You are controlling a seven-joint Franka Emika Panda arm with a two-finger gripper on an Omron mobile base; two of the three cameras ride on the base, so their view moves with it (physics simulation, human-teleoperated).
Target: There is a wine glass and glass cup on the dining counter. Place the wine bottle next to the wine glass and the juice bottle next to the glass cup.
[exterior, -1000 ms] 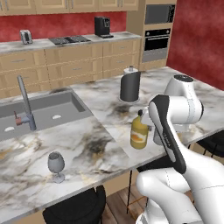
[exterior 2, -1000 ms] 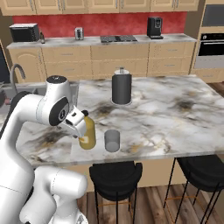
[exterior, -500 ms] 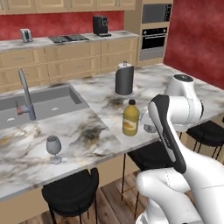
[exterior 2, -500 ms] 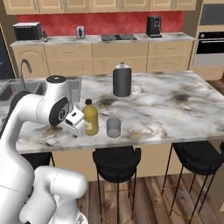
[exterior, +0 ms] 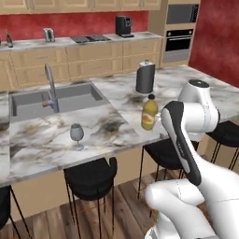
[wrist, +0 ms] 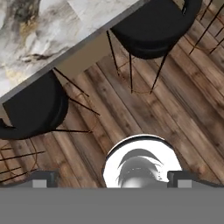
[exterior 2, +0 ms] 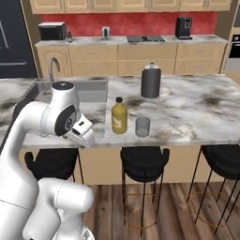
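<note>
Gripper (wrist: 112,180) spread wide, empty, over stools. Juice bottle (exterior 2: 119,116) beside glass cup (exterior 2: 142,127); label writing unreadable.

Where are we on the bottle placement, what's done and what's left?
Done, by the look of it: the juice bottle stands on the dining counter right beside the glass cup. In hand: nothing; the gripper is open, pointing down at the floor and stools. Left: the wine glass stands alone near the counter's front edge, with no wine bottle beside it.
</note>
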